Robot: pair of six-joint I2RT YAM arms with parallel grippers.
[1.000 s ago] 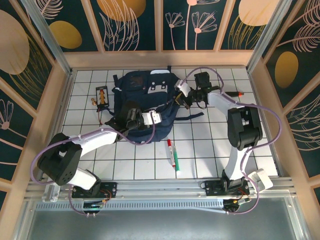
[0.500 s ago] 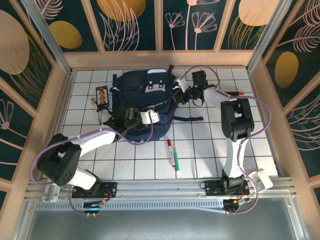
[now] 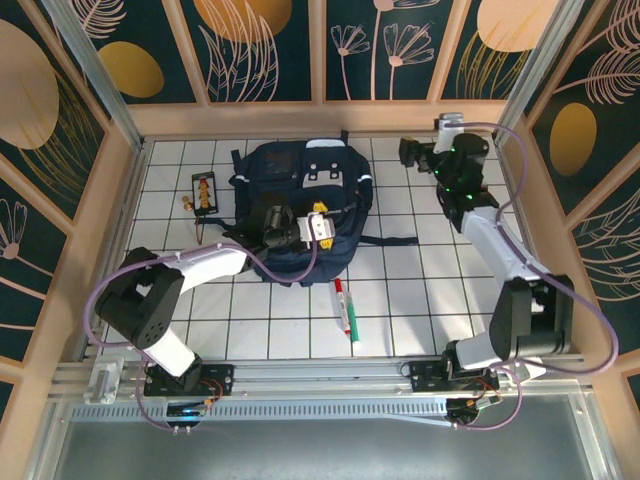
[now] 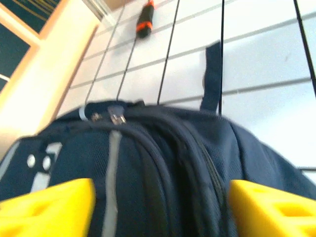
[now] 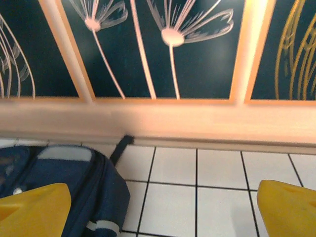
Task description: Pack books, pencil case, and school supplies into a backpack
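Bright, even lighting; wrist views blurred, the backpack (image 4: 163,168) soft-edged.

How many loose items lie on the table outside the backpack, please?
At least 4: two marker pens just nearer than the backpack, black card to its left, red-and-black tool on the tiles beyond it. More may be hidden.

Left pincer (image 4: 162,200), right pincer (image 5: 163,200) agape
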